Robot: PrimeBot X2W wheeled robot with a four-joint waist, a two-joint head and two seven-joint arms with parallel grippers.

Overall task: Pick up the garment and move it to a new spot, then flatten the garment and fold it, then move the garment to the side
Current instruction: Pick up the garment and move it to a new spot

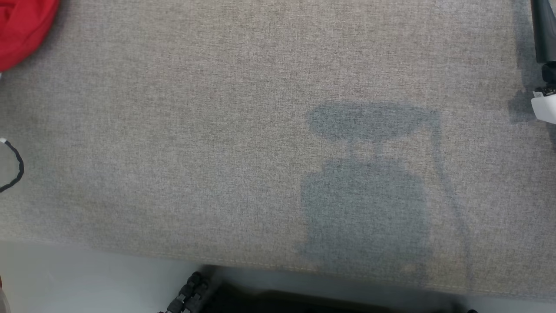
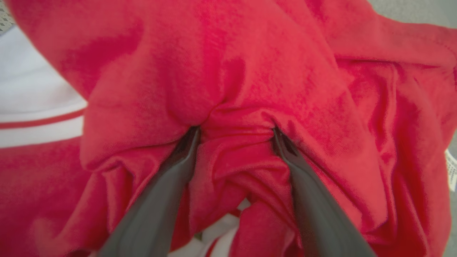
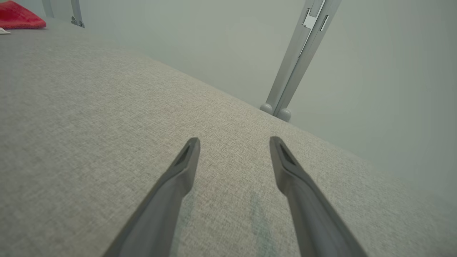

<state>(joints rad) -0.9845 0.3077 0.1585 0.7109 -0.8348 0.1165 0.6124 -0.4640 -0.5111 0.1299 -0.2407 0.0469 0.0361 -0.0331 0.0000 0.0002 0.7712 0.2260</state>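
Red cloth bunches round the left fingers (image 2: 160, 200), which stand wide apart with their tips sunk into the folds of the garment (image 2: 271, 64); a ridge of it lies between them, not pinched. White cloth with a red stripe (image 2: 35, 117) lies beside it; I cannot tell whether it is part of the same piece. The right fingers (image 3: 160, 207) are just as wide apart, hold nothing and hang just above the bare surface (image 3: 71, 125).

In the head view the garment sits at the far left corner of the surface, well apart from the right arm at the far right edge. The surface is grey woven fabric and carries a soft shadow (image 1: 369, 195). Past its near edge is pale floor (image 1: 87, 274) and a dark cable chain (image 1: 186, 295). In the right wrist view a grey metal post (image 3: 300, 60) rises beyond the surface.
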